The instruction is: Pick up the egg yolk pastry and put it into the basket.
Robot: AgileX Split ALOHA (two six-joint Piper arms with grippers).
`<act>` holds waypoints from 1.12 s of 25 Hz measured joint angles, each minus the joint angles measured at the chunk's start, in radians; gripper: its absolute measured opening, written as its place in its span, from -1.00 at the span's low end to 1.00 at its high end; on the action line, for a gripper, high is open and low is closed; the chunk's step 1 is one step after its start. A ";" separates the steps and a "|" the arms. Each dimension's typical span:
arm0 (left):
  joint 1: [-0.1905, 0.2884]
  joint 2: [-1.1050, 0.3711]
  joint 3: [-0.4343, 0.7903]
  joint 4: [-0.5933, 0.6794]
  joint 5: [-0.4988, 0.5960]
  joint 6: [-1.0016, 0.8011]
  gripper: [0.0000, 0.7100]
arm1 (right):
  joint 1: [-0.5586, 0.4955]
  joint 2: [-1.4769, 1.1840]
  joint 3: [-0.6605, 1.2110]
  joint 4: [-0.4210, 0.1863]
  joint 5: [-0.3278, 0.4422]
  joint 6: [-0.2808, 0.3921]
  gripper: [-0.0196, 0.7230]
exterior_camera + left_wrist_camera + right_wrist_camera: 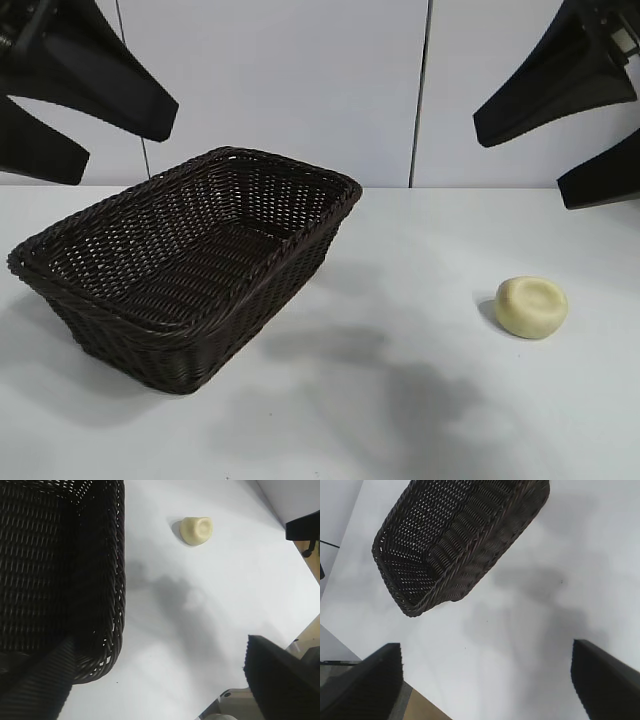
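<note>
Both my arms were up high, clear of the worktop (pixel 420 420). My left gripper (pixel 85 125) hung near the worktop's back left corner, above the basket's left end. Jaws were spread wide, nothing between them. In the left wrist view the two fingers (pixel 280 685) framed the shot far apart, with only the basket wall and bare worktop between.

My right gripper (pixel 560 150) hung near the back right corner, also wide open and holding nothing. Its wrist view showed both fingers (pixel 605 680) at the picture's sides, well apart.

The egg yolk pastry (pixel 531 306) sat on the worktop toward the right edge, roughly midway between front and back, dimpled top tilted a bit to one side. Well apart from the basket (pixel 190 260), below and slightly left of my right gripper. Nothing was touching it. It was also visible from the left wrist (pixel 196 530), but not in the right wrist view.

The basket sat on the left half of the worktop, angled so one corner pointed toward the back centre. The parts of its inside that I could see held nothing. The right wrist view caught part of it (pixel 460 540), resting flat.
</note>
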 joint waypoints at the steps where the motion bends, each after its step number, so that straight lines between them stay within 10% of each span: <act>1: 0.000 0.000 0.000 0.000 0.000 0.000 0.85 | 0.000 0.000 0.000 0.000 -0.001 0.000 0.82; 28: 0.000 0.000 0.000 0.000 -0.031 0.000 0.85 | 0.000 0.000 0.000 0.000 -0.004 0.000 0.82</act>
